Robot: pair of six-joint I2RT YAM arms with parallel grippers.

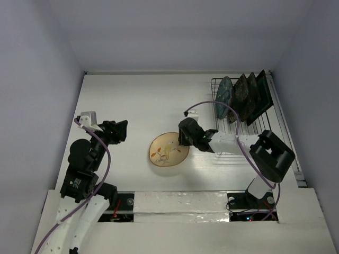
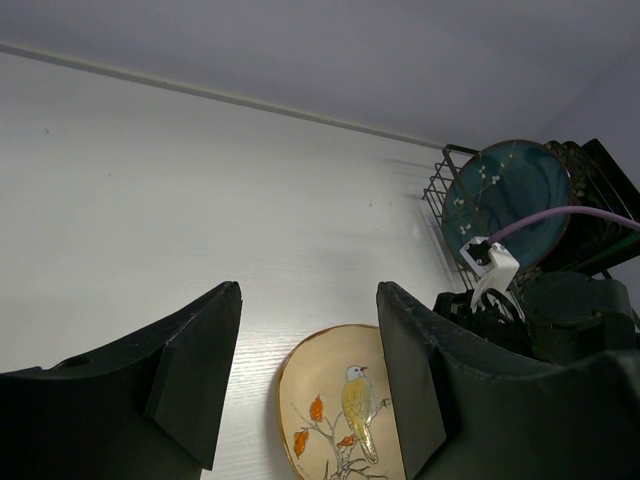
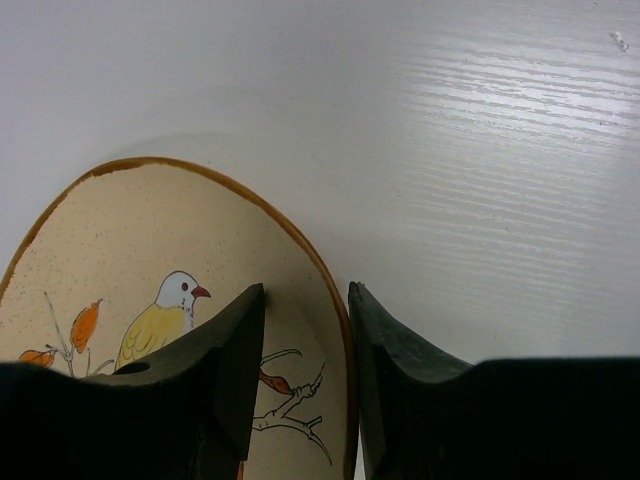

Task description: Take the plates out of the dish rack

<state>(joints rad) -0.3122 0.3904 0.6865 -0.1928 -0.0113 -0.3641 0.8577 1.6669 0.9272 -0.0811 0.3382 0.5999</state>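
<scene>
- The left gripper (image 1: pixel 121 132) hovers over the white table (image 1: pixel 132 100), at 9 o'clock from the cream bird plate (image 1: pixel 168 149). Its black, wedge-shaped fingers (image 2: pixel 195 380) are spread wide with nothing between them. It points toward 3 o'clock, probably parked clear of the work while its camera looks on.
- The cream bird plate lies tilted and face up near the middle of the table, out of the rack. It is round, glossy, speckled ceramic with a thin brown rim, painted with a yellow bird and orange leaves on a fine branch. Out in the open looks like its set-down spot.
- The right gripper (image 1: pixel 184 138) sits low at the plate's 2 o'clock edge. Its matte black fingers (image 3: pixel 230 360) straddle the brown rim, one over the painted face and one outside over the table. They are only narrowly parted, and a strip of plate shows between the inner finger and the rim. The hold therefore looks loose rather than pinched, though any contact lower down is hidden.
- The dish rack (image 1: pixel 213 87) fills the table's 2 o'clock corner. It is made of thin dark wire, and its prongs keep the plates on edge so a rim can be gripped.
- The round teal plate (image 1: pixel 224 98), glossy with white blossom sprigs, stands at the rack's 9 o'clock end. Darker square plates (image 1: pixel 251 98) lean behind it toward 3 o'clock, not yet unloaded.
</scene>
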